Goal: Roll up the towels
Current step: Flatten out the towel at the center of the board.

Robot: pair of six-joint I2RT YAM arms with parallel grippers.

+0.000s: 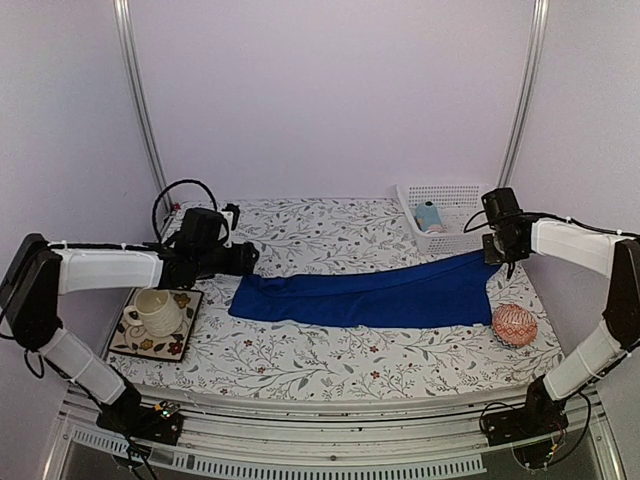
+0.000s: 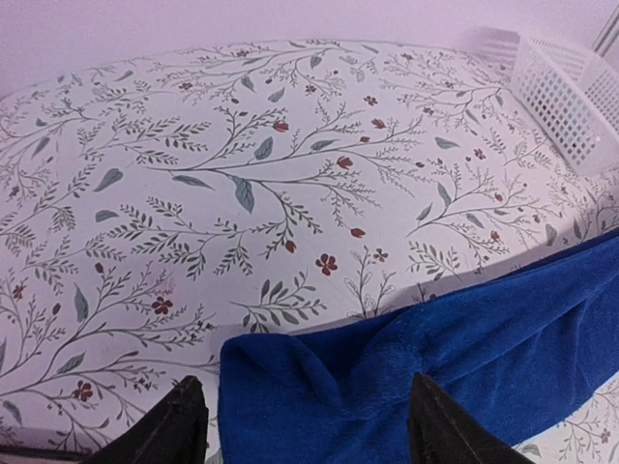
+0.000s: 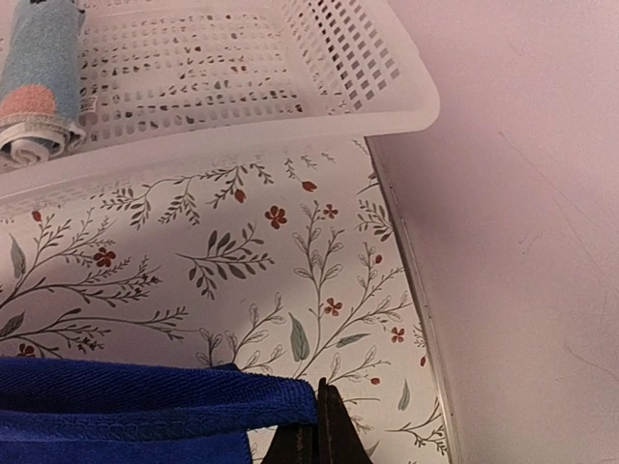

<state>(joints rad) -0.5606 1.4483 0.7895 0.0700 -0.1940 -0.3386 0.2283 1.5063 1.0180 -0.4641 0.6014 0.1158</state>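
Note:
The long royal-blue towel (image 1: 370, 295) lies stretched across the table from left to right. My left gripper (image 1: 246, 262) is open at its left end. In the left wrist view the two fingers straddle the towel's rumpled left end (image 2: 387, 377), and the gripper (image 2: 305, 384) holds nothing. My right gripper (image 1: 497, 258) is shut on the towel's far right corner, which the right wrist view shows (image 3: 145, 406) raised a little off the table beside the closed gripper (image 3: 321, 389). The light-blue towel (image 1: 428, 215) lies rolled in the white basket, and also shows in the right wrist view (image 3: 39, 77).
The white basket (image 1: 455, 192) stands at the back right. A pink-red patterned ball (image 1: 514, 325) sits near the towel's right end. A cup (image 1: 152, 310) stands on a floral tile (image 1: 140, 343) at the left. The side wall is close behind the right gripper.

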